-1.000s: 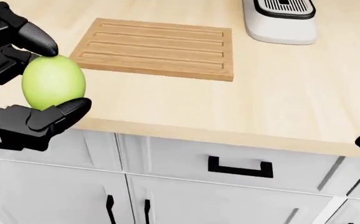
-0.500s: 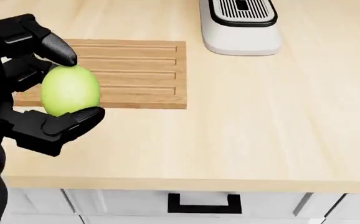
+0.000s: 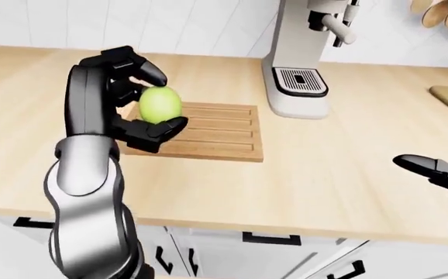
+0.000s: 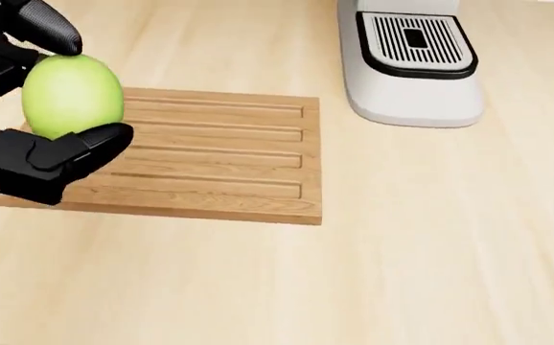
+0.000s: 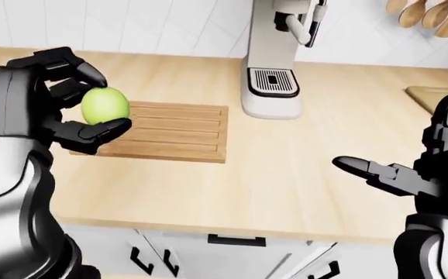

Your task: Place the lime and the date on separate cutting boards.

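My left hand [image 4: 51,93] is shut on the green lime [image 4: 72,96] and holds it above the left part of a grooved wooden cutting board [image 4: 215,154] on the counter. The lime [image 3: 160,104] and board [image 3: 212,131] also show in the left-eye view. My right hand [image 5: 410,165] is open and empty, held over the counter's right part in the right-eye view. The corner of a second cutting board [image 5: 425,96] shows at the right edge. The date is not in view.
A white coffee machine [image 4: 411,61] stands on the counter to the right of the board. Wooden utensils [image 5: 425,14] hang on the wall at top right. White cabinets with black handles [image 5: 236,239] lie below the counter edge.
The camera has moved closer to the counter; the board and machine now fill more of the head view. My left hand has carried the lime over the board's left part.
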{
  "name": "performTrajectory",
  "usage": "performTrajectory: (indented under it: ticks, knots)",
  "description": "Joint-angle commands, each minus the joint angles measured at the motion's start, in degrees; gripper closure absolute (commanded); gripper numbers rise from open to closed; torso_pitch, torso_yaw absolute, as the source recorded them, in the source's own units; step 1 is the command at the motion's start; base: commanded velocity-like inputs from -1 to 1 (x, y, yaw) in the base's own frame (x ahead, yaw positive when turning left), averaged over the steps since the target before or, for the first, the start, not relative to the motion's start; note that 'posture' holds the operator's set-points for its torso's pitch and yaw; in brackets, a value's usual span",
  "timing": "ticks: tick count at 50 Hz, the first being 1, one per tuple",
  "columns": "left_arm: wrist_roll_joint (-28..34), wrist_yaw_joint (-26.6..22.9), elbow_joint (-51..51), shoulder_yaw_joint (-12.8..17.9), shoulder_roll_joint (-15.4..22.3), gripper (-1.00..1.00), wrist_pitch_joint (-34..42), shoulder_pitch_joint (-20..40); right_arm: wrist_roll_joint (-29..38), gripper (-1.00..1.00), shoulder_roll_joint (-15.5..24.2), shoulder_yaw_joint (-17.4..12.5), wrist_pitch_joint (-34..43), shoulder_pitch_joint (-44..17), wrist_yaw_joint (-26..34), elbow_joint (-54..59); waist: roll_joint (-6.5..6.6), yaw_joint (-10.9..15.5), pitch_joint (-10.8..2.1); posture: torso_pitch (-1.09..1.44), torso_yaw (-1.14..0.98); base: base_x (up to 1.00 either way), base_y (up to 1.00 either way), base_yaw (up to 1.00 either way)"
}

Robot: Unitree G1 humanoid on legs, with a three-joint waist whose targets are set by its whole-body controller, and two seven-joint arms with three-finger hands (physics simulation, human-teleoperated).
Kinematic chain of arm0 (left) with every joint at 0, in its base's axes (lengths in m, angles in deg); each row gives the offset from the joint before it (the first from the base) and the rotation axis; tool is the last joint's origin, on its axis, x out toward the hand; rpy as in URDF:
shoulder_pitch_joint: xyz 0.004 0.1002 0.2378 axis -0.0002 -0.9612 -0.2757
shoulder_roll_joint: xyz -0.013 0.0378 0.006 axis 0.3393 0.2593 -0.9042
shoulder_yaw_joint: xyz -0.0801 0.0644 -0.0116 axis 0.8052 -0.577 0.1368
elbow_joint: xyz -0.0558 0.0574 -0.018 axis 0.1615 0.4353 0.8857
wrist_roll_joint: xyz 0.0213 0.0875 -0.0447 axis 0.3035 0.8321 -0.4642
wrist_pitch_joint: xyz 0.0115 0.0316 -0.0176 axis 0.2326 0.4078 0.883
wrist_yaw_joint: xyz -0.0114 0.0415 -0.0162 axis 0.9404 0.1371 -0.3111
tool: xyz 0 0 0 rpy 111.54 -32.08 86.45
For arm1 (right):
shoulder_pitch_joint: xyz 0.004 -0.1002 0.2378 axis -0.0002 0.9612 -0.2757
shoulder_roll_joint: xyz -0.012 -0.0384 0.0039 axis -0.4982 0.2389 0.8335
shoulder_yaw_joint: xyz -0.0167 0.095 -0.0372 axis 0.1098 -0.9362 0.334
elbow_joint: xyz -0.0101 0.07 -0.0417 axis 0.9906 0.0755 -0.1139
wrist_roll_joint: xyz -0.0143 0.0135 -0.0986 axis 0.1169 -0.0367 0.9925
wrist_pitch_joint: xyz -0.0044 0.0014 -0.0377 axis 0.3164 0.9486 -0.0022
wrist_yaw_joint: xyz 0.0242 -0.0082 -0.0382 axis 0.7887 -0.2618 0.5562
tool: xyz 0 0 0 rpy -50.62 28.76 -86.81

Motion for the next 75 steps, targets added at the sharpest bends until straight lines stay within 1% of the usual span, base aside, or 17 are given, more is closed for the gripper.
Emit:
performTrajectory:
  ticks: [1, 6, 9, 13, 19, 24, 25, 27, 34, 37, 39, 42, 47, 49, 62, 70, 75]
  knots:
    - [-0.3, 0.0, 2.2, 0.9, 0.4, 1.00, -3.1, 2.0, 0.1, -1.00, 0.5, -0.1, -1.8, -0.4, 0.0, -1.4, -0.10, 0.0, -0.89, 0.00, 0.00, 0.00, 0.00, 0.00]
    - [-2.7, 0.0, 9.7, 2.3, 1.0, 1.00, -5.2, 5.3, -0.3, -1.00, 0.7, -0.3, -1.2, -0.7, -0.4, -1.7, 0.02, 0.0, -0.73, 0.00, 0.00, 0.00, 0.00, 0.00]
    - [-3.6, 0.9, 14.5, 2.0, 1.1, 1.00, -7.5, 6.8, -0.2, -1.00, 0.7, 0.1, -1.1, -0.8, -0.7, -1.8, 0.07, 0.0, -0.51, 0.00, 0.00, 0.00, 0.00, 0.00]
    - [-9.2, 5.0, 26.1, 4.4, -1.2, 1.00, -13.5, 9.9, -0.1, -1.00, 0.6, 0.6, -1.1, -1.0, -0.9, -1.9, 0.00, 0.1, -0.42, 0.00, 0.00, 0.00, 0.00, 0.00]
    - [-14.1, 11.4, 42.5, 3.9, -0.2, 1.00, -23.8, 13.2, -0.2, -1.00, 0.3, 0.6, -1.7, -0.8, -0.8, -1.4, 0.06, 0.0, -0.61, 0.00, 0.00, 0.00, 0.00, 0.00]
    - [-16.1, 14.0, 50.5, 3.6, 0.6, 1.00, -27.6, 15.6, -0.1, -1.00, 0.6, 1.0, -1.7, -1.1, -1.2, -1.2, 0.20, 0.0, -0.98, 0.00, 0.00, 0.00, 0.00, 0.00]
    - [-16.2, 14.3, 51.4, 3.4, 0.7, 0.98, -28.1, 15.9, -0.3, -1.00, 0.7, 1.0, -1.5, -1.2, -1.3, -1.3, 0.22, 0.0, -1.04, 0.00, 0.00, 0.00, 0.00, 0.00]
    - [-15.9, 14.8, 53.9, 3.1, 1.0, 0.80, -29.4, 16.3, -0.4, -1.00, 0.8, 1.0, -1.3, -1.4, -1.4, -1.3, 0.23, -0.1, -1.10, 0.00, 0.00, 0.00, 0.00, 0.00]
    - [-15.9, 15.6, 58.3, 3.0, 0.9, 0.73, -32.6, 16.1, -0.2, -1.00, 0.7, 1.3, -1.5, -1.3, -1.3, -1.1, 0.14, 0.0, -1.53, 0.00, 0.00, 0.00, 0.00, 0.00]
    - [-16.0, 16.0, 60.8, 2.9, 0.7, 0.63, -34.2, 16.4, -0.2, -1.00, 0.8, 1.4, -1.6, -1.5, -1.4, -0.8, 0.05, 0.1, -1.76, 0.00, 0.00, 0.00, 0.00, 0.00]
    - [-16.0, 16.3, 63.1, 2.9, 0.5, 0.47, -35.6, 16.7, 0.0, -1.00, 0.6, 1.6, -2.2, -1.3, -1.3, -0.5, -0.03, 0.2, -1.88, 0.00, 0.00, 0.00, 0.00, 0.00]
    - [-16.4, 17.0, 67.2, 3.1, 0.6, 0.51, -38.3, 17.3, 0.4, -1.00, 0.4, 1.8, -2.7, -1.2, -1.1, 0.1, -0.17, 0.3, -2.03, 0.00, 0.00, 0.00, 0.00, 0.00]
    - [-16.5, 17.4, 69.4, 2.8, 0.5, 0.37, -39.6, 17.7, 0.2, -1.00, 0.3, 1.7, -2.9, -1.1, -1.0, 0.3, -0.37, 0.4, -2.23, 0.00, 0.00, 0.00, 0.00, 0.00]
    - [-16.6, 17.1, 70.0, 2.8, 0.4, 0.17, -40.3, 17.4, 0.3, -1.00, 0.3, 1.8, -3.1, -1.0, -1.0, 0.5, -0.39, 0.5, -2.25, 0.00, 0.00, 0.00, 0.00, 0.00]
    - [-15.0, 14.9, 65.8, 2.0, -0.2, 0.11, -38.0, 16.2, 0.0, -1.00, 0.4, 1.6, -2.9, -1.0, -1.3, 0.4, -0.30, 0.5, -2.50, 0.00, 0.00, 0.00, 0.00, 0.00]
    - [-13.7, 13.5, 62.3, 1.7, -0.6, -0.06, -36.1, 15.6, -0.4, -1.00, 0.6, 1.2, -2.4, -1.2, -1.5, 0.2, -0.26, 0.4, -2.47, 0.00, 0.00, 0.00, 0.00, 0.00]
    - [-12.8, 12.6, 60.3, 1.5, -0.7, -0.26, -34.7, 15.3, -0.8, -1.00, 0.9, 1.1, -2.2, -1.3, -1.7, 0.1, -0.23, 0.3, -2.45, 0.00, 0.00, 0.00, 0.00, 0.00]
